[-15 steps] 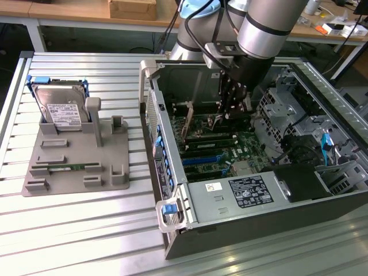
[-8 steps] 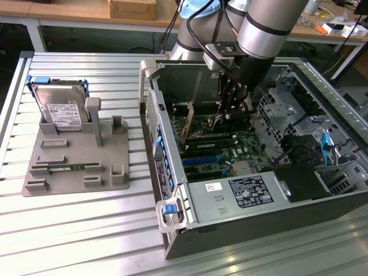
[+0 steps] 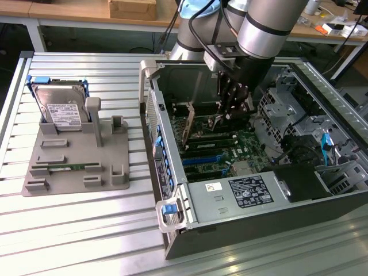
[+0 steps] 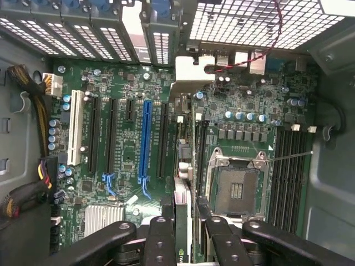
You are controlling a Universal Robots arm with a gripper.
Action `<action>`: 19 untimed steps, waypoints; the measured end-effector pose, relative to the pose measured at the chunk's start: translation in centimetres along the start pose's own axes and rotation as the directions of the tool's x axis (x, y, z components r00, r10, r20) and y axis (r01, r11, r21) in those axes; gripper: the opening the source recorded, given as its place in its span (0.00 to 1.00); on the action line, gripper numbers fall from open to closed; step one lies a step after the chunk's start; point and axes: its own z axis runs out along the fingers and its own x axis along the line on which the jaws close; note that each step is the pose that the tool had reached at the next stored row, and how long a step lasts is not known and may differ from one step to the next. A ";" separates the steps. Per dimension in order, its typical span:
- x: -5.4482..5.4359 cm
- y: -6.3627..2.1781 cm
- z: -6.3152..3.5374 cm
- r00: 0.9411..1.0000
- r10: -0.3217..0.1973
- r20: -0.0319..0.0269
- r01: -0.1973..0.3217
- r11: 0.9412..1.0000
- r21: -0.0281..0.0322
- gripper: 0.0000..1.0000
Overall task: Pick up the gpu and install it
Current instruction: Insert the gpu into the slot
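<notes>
The end effector (image 3: 232,115) is gripping the gpu (image 4: 182,216) edge-on between its fingers, holding it over the motherboard (image 4: 122,77) inside the case (image 3: 230,230)

The silver-grey cylindrical metal robot arm (image 3: 270,23) has thick, rounded segments ringed by black bands, a pale blue plastic joint cap (image 3: 198,4) and thin black cables (image 3: 194,29) running alongside it. Its black gripper (image 3: 233,109) is built of matte, round-edged linkage bars (image 4: 105,238). These are pinned with round silver-grey rivets (image 4: 123,226) and end in slim black fingers (image 4: 161,238).
</notes>
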 end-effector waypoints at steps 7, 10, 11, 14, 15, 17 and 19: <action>0.0 0.00 0.01 0.999 -0.047 -0.001 0.047 0.999 -0.001 0.26; 0.0 0.00 0.02 0.998 -0.066 -0.002 0.066 0.998 -0.002 0.26; 0.0 0.00 0.02 0.997 -0.073 -0.002 0.073 0.997 -0.002 0.26; 0.0 0.00 0.08 0.997 -0.078 -0.002 0.077 0.997 -0.002 0.26; 0.0 -0.01 0.15 0.998 -0.061 -0.002 0.061 0.998 -0.002 0.26; 0.0 -0.01 0.25 1.000 -0.031 -0.001 0.031 1.000 -0.001 0.26; 0.0 -0.01 0.30 1.000 0.012 0.000 -0.012 1.000 0.000 0.26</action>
